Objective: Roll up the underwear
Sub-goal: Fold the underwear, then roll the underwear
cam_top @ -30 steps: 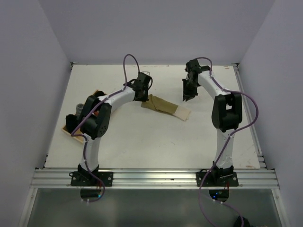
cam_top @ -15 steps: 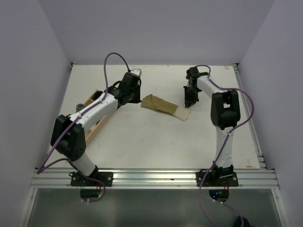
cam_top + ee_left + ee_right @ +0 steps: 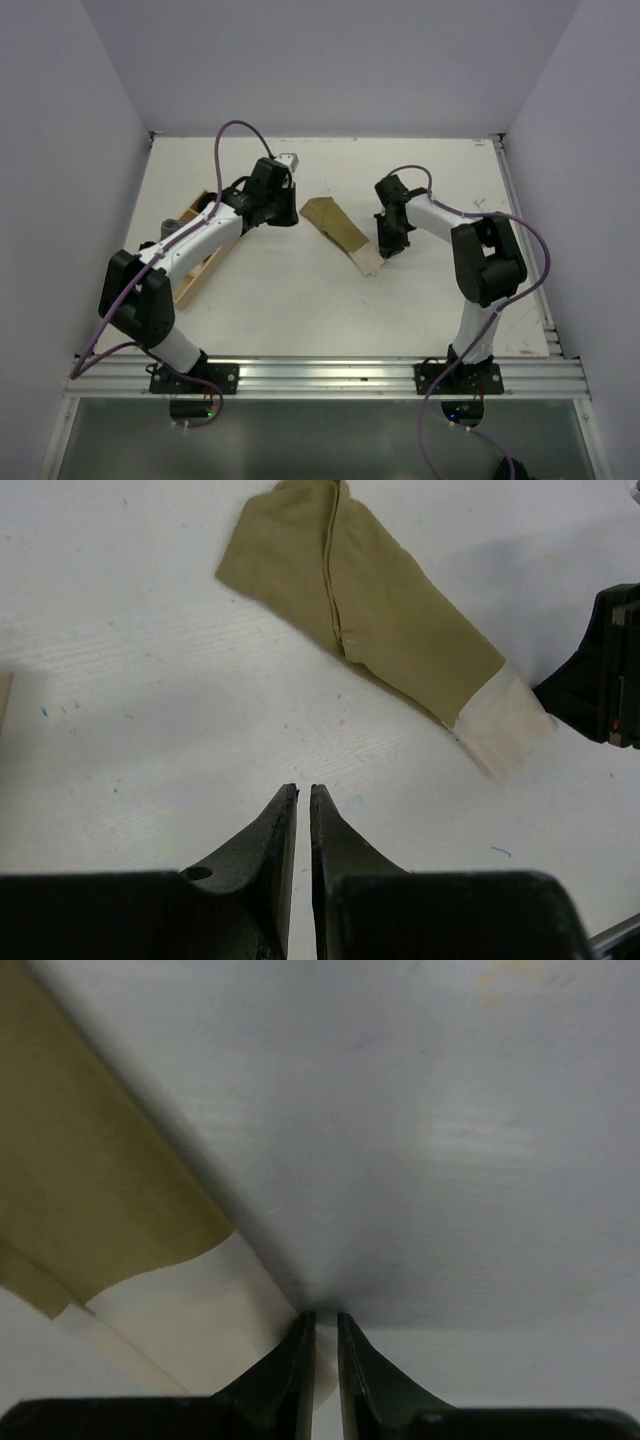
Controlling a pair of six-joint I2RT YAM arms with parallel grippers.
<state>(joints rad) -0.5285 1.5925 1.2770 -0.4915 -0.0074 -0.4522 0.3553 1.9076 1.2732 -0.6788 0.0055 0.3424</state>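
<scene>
Left gripper at bottom centre, dark fingers drawn near together, thin slit between, nothing in it. Tips over bare white table, apart from cloth. Underwear lies flat beyond, long strip running diagonally from top centre to right. Olive-khaki over most of length, seam line along upper part; cream-beige band at lower right end. Right gripper black, cut by right edge, just beside cream end; contact not clear. Faint blue specks on table. Sliver of tan wooden edge at far left.
</scene>
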